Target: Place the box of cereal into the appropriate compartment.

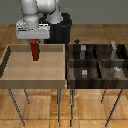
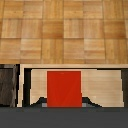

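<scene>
Tool (image 1: 35,44) is pinching the cereal box (image 1: 35,51) from above; box hangs just under the tool, lifted over the light wood tray (image 1: 10,60). Wrist view shows the red box (image 2: 63,89) between the fingers. Dark four-cell bin (image 1: 95,62) w/ tall grey slab (image 1: 113,48) is well apart from the tool, toward the exterior view's right.

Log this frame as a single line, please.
phase: carry | tool: shut on box of cereal | position: above light-wood tray | target: four-cell bin | placed: no
</scene>
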### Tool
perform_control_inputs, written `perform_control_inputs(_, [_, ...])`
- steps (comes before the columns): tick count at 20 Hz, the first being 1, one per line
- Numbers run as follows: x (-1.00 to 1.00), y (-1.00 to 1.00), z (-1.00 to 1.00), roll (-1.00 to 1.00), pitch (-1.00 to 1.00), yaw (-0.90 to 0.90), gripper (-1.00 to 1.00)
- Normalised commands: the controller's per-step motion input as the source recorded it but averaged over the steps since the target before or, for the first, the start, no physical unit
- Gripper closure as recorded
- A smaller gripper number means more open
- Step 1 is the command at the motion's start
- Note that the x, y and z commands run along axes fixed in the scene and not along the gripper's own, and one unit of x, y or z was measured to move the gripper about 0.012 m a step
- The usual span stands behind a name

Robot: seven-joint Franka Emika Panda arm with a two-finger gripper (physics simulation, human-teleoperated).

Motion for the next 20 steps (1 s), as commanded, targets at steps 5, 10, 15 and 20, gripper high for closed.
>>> perform_control_inputs(5, [0.0, 1.0, 0.0, 0.0, 0.0, 0.0, 1.0])
perform_control_inputs(10, [0.0, 1.0, 0.0, 0.0, 0.0, 0.0, 1.0])
perform_control_inputs(15, [0.0, 1.0, 0.0, 0.0, 0.0, 0.0, 1.0])
perform_control_inputs(20, [0.0, 1.0, 0.0, 0.0, 0.0, 0.0, 1.0])
